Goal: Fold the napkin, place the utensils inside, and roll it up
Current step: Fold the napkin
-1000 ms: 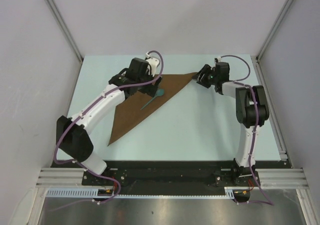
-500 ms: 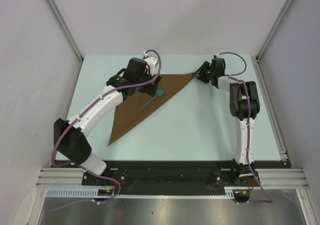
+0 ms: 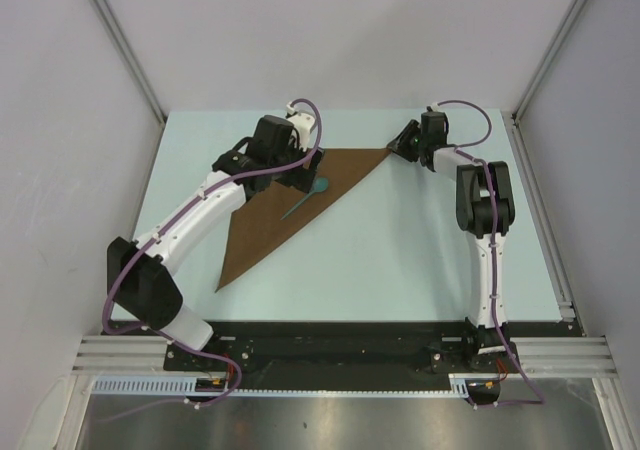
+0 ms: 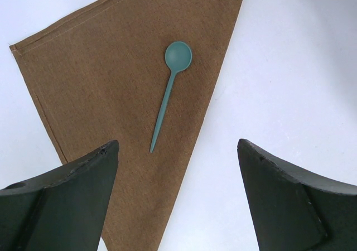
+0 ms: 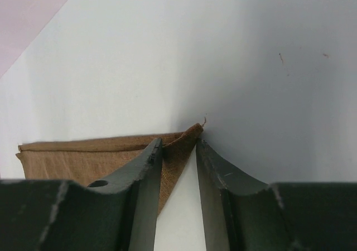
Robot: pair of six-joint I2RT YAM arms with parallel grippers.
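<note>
The dark-brown napkin (image 3: 275, 215) lies flat on the table as a triangle, with one corner pointing far right. A teal spoon (image 3: 305, 198) rests on it near the long edge, and it shows in the left wrist view as the spoon (image 4: 167, 97) on the napkin (image 4: 106, 89). My left gripper (image 4: 177, 145) hovers wide open above the napkin's edge with nothing between its fingers. My right gripper (image 5: 177, 142) is at the napkin's far right corner (image 5: 187, 136). Its jaws stand narrowly apart with that raised corner between them, and a gap still shows beside the cloth.
The pale table (image 3: 420, 250) is fenced by metal rails, with a rail (image 3: 540, 210) along the right and grey walls behind. Both arm bases sit on the black bar (image 3: 330, 355) at the near edge.
My right gripper has slid in over the napkin's far right corner and its jaws have narrowed around it. The left arm, the spoon and the rest of the napkin have stayed put.
</note>
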